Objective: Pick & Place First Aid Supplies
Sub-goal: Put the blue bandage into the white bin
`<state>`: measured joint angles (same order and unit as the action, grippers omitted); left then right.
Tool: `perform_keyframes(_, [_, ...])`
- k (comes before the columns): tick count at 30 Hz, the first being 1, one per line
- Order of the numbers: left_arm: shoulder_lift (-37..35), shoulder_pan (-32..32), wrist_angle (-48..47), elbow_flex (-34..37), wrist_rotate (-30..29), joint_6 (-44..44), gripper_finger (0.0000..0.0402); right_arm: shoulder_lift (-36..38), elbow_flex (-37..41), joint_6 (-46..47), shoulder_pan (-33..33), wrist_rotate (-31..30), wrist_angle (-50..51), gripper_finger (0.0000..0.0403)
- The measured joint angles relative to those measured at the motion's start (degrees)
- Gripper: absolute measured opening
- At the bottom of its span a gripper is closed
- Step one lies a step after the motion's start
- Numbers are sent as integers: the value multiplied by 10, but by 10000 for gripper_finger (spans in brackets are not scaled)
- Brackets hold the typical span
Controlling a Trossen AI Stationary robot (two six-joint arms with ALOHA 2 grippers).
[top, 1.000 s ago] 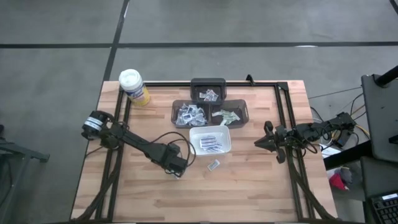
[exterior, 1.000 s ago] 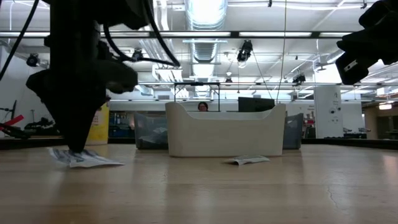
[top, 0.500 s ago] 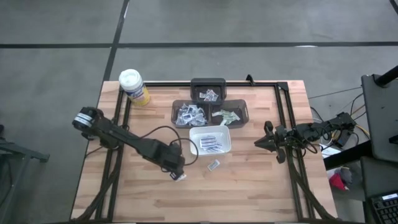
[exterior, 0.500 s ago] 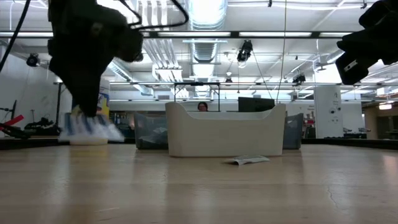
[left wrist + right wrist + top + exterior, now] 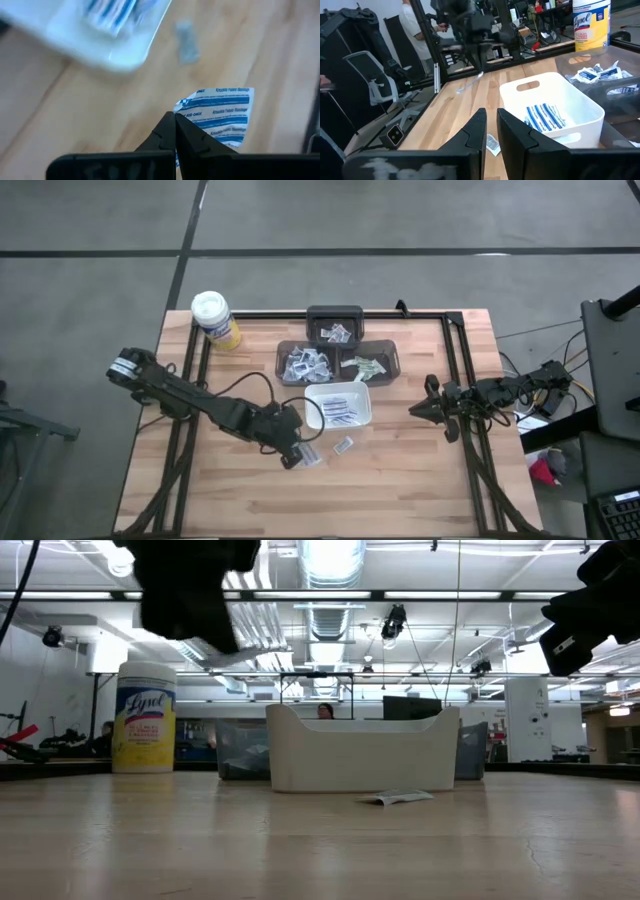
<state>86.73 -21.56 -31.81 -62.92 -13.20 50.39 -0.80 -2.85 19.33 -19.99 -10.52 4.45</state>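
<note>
Left pincer [image 5: 296, 454] hanging above the tabletop [image 5: 400, 480], just in front of the white tray [image 5: 338, 406], fingers [image 5: 172, 131] pinched tight on one corner of a white packet with blue stripes [image 5: 220, 116], that packet dangling clear of the wood. Second small packet [image 5: 343, 445] lying flat on the bare boards just beside the tray's front edge, near the lifted one but apart from it. More striped packets [image 5: 339, 410] resting inside the white tray, seen too from the right wrist view [image 5: 543, 116]. Behind the tray, three dark bins: one on the left [image 5: 305, 363] holding a heap of white packets, one on the right [image 5: 372, 363] holding greenish ones, one farther back [image 5: 335, 326] holding a few more. Yellow canister with a white lid [image 5: 213, 318] standing upright at the far left corner of the tabletop. Right pincer [image 5: 417, 411] waiting high over the right side, well apart from the tray, fingers [image 5: 477, 131] standing a narrow gap apart and gripping nothing.
</note>
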Motion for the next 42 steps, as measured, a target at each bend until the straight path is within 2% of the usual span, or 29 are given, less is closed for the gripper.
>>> perform_keyframes(9, [-15,3,163,0,-138,-60,0,0,0,1,0,-1,0,43])
perform_keyframes(13, [-15,12,211,0,-190,-13,0,0,0,2,0,-1,0,43])
perform_keyframes(17, [-15,20,217,-3,-231,56,0,0,0,2,0,-1,0,43])
perform_keyframes(29, [-11,47,218,-19,-288,172,0,0,0,1,0,-1,0,43])
perform_keyframes(42, [-10,76,203,-19,-292,205,0,0,0,0,0,-1,0,43])
